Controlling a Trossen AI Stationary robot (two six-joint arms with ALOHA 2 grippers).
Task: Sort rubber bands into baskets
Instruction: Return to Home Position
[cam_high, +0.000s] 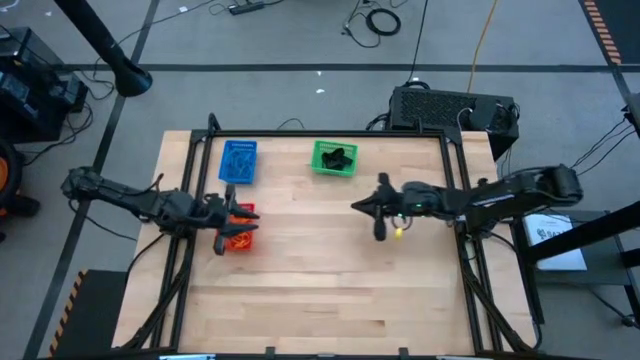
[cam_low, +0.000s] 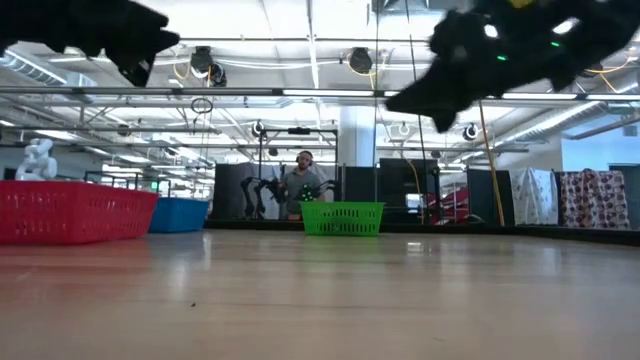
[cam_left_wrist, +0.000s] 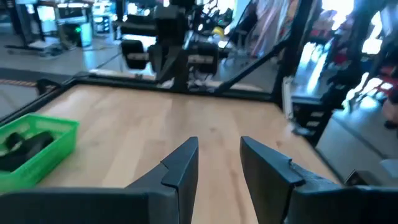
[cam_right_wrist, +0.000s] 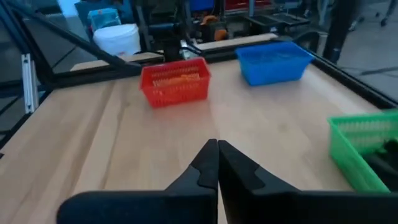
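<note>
Homing step. Right tool (cam_right_wrist: 217, 146) is being carried closed and empty, left tool (cam_left_wrist: 219, 146) open and empty. Black rubber bands (cam_left_wrist: 25, 144) are lying in the green basket (cam_left_wrist: 46, 155) ahead of the left tool. Retraction is being advised high, clear of basket rims.

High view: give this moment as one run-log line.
left pincer open, above red basket | right pincer shut, mid-table | green basket holds black bands

You have bright, even overhead light on the table (cam_high: 320, 290) — shadows under the arms (cam_high: 500, 195) are faint and soft. From table height, the ceiling strip lights (cam_low: 330, 93) glare behind both arms, turning them into dark silhouettes, and the wood carries a pale sheen.
</note>
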